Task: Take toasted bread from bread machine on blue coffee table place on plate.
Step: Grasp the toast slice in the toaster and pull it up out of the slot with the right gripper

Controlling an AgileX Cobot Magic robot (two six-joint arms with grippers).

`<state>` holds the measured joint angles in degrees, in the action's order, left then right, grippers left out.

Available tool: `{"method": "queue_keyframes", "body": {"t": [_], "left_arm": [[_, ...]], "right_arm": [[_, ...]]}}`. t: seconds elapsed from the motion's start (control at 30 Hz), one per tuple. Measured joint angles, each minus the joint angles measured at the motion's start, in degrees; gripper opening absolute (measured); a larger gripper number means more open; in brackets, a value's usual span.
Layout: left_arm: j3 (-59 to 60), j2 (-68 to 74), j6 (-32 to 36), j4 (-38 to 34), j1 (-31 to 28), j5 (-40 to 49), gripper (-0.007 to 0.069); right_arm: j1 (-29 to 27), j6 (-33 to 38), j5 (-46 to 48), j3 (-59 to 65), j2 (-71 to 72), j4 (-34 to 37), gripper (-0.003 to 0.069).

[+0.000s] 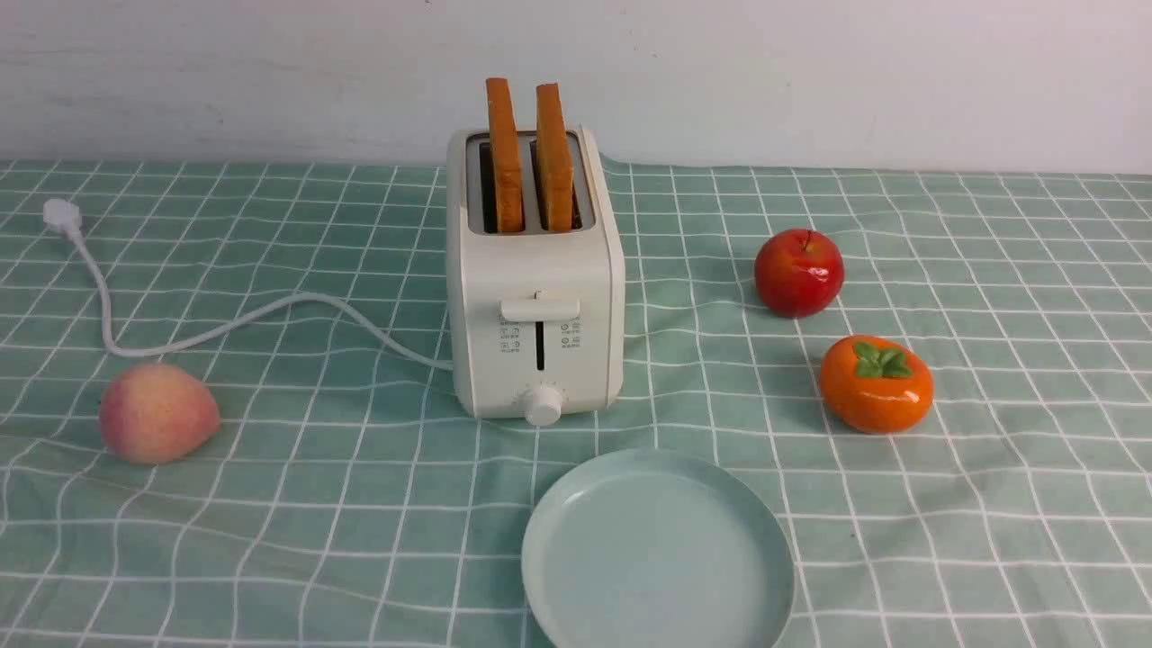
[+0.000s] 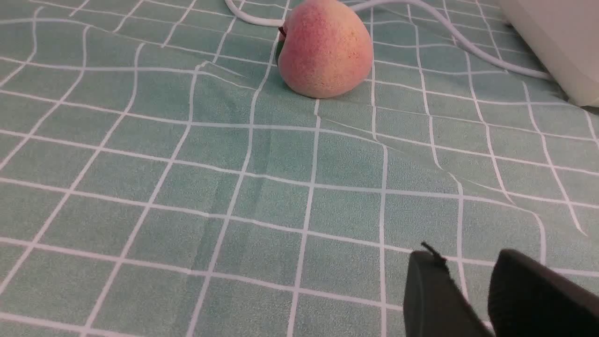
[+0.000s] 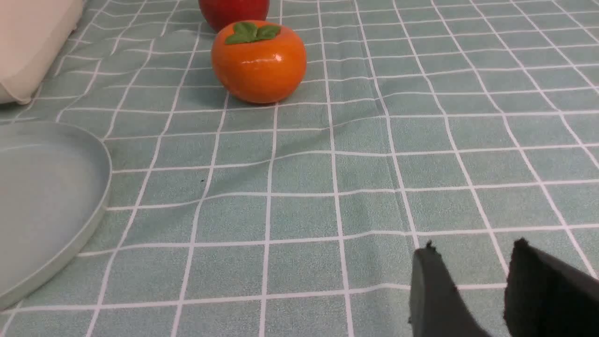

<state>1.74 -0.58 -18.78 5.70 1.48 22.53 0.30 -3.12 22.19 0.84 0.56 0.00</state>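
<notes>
The bread machine (image 1: 536, 297) stands upright mid-table on the blue coffee table (image 1: 297, 504). Two slices of toasted bread stand on edge in its slots, the left slice (image 1: 504, 153) and the right slice (image 1: 554, 157), their tops sticking out. The empty plate (image 1: 657, 551) lies just in front of it, slightly to the right. Neither gripper shows in the front view. My left gripper (image 2: 468, 257) is open and empty, low over the cloth near the peach. My right gripper (image 3: 472, 248) is open and empty, over the cloth to the right of the plate (image 3: 42, 196).
A peach (image 1: 157, 412) lies front left, close to the white cord (image 1: 225, 328), whose plug (image 1: 61, 216) lies far left. A red apple (image 1: 798, 272) and an orange persimmon (image 1: 876, 384) sit right of the toaster. A white wall runs behind.
</notes>
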Motion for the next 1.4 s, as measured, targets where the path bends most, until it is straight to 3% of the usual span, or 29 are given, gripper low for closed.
{"method": "queue_keyframes", "body": {"t": [0.97,1.4], "left_arm": [[0.01,0.00,0.00,0.00,0.00,0.05,0.0215],[0.01,0.00,0.06,1.56,0.00,-0.89,0.0228]], "right_arm": [[0.00,0.00,-0.06,0.00,0.00,-0.59,0.0240],[0.00,-2.30,-16.57,0.55,0.00,-0.66,0.0240]]}}
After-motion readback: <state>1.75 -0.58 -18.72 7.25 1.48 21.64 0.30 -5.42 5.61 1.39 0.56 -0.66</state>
